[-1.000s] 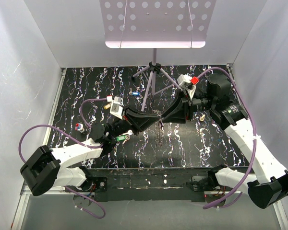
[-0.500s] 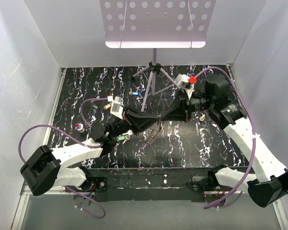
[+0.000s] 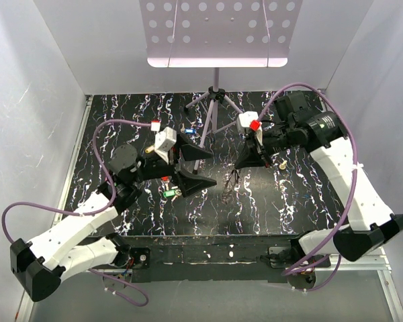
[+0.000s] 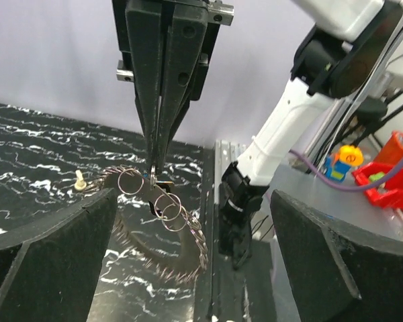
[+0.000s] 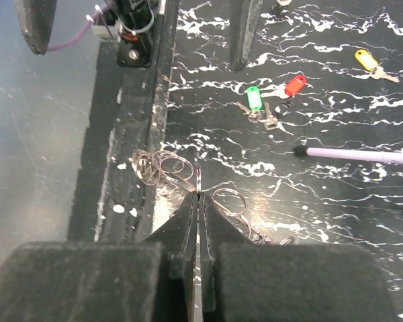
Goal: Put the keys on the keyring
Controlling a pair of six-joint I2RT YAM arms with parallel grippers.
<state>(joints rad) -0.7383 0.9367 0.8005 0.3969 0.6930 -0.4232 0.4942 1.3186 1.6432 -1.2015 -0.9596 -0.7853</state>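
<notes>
Left end effector (image 3: 213,168) withdrew — keyring (image 4: 199,240) hangs from right end effector (image 4: 153,174).

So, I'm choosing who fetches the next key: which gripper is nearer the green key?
Left. In the top view the left gripper hangs open just right of the green key; the right gripper is farther right, shut on the keyring.

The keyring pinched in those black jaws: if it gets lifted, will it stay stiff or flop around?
Probably floppy: in the left wrist view the keyring sags in a curve away from where the right gripper pinches it, and its small loops dangle. It is likely light, since thin shut jaws hold it by one edge. Its toothed rim looks apt to snag.
</notes>
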